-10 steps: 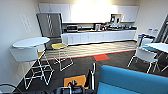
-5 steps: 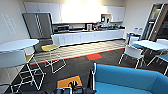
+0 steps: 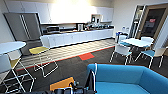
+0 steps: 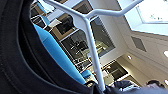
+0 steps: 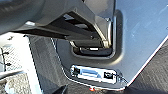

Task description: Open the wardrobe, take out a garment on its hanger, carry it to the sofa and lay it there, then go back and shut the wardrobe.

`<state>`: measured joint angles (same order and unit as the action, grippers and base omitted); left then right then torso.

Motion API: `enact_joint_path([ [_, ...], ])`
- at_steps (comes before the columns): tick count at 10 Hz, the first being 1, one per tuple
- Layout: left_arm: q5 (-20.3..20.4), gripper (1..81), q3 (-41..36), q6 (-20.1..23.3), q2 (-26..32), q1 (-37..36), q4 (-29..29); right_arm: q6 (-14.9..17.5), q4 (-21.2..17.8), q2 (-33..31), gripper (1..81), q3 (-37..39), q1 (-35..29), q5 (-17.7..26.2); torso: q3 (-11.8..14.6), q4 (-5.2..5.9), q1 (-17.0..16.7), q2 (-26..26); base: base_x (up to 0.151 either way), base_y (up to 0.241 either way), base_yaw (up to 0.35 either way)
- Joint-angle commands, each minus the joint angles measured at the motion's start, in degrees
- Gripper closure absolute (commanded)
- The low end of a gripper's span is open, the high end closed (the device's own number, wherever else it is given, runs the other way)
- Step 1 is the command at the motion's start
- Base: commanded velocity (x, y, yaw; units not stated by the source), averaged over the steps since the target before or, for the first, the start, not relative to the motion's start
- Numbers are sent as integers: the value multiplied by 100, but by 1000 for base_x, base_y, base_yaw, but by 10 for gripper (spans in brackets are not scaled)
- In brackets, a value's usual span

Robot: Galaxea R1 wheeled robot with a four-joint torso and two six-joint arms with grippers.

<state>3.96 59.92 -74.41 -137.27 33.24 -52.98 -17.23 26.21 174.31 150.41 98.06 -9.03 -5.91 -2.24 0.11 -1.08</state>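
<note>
The blue sofa (image 3: 125,77) lies close in front of me at the lower right of the head view. Just left of its arm stands the thin white hanger (image 3: 95,75), with the black garment (image 3: 88,82) hanging dark beside it. My left gripper (image 3: 79,88) sits low at that spot, shut on the hanger. In the left wrist view the hanger (image 4: 92,50) rises from the gripper, the garment (image 4: 15,50) drapes alongside, and a strip of the sofa (image 4: 55,55) shows behind. The right wrist view looks at my own base and the dark carpet.
A round white table (image 3: 10,46) and wire-legged stools, one with a yellow seat (image 3: 38,50), stand at the left. A white table (image 3: 136,42) with white chairs (image 3: 122,51) stands at the right. A kitchen counter (image 3: 75,37) and a steel fridge (image 3: 23,27) line the far wall.
The whole head view has shifted left as the camera turned right. The sofa now takes up more of the lower right. The hanger stays in my left gripper.
</note>
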Motion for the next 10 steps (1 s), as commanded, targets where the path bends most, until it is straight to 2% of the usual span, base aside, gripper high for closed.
enact_joint_path([
  [1, 245, 811, -323, 76, 58, -771, -195, -62, 7, 27, 10, 40, -159, 253, 0, 0, 0, 0, 0, 0, -245],
  [10, 263, 811, -375, 76, 190, -735, -257, -62, 16, 36, 10, 93, -238, 235, 2, 0, -4, -5, 0, 0, -247],
])
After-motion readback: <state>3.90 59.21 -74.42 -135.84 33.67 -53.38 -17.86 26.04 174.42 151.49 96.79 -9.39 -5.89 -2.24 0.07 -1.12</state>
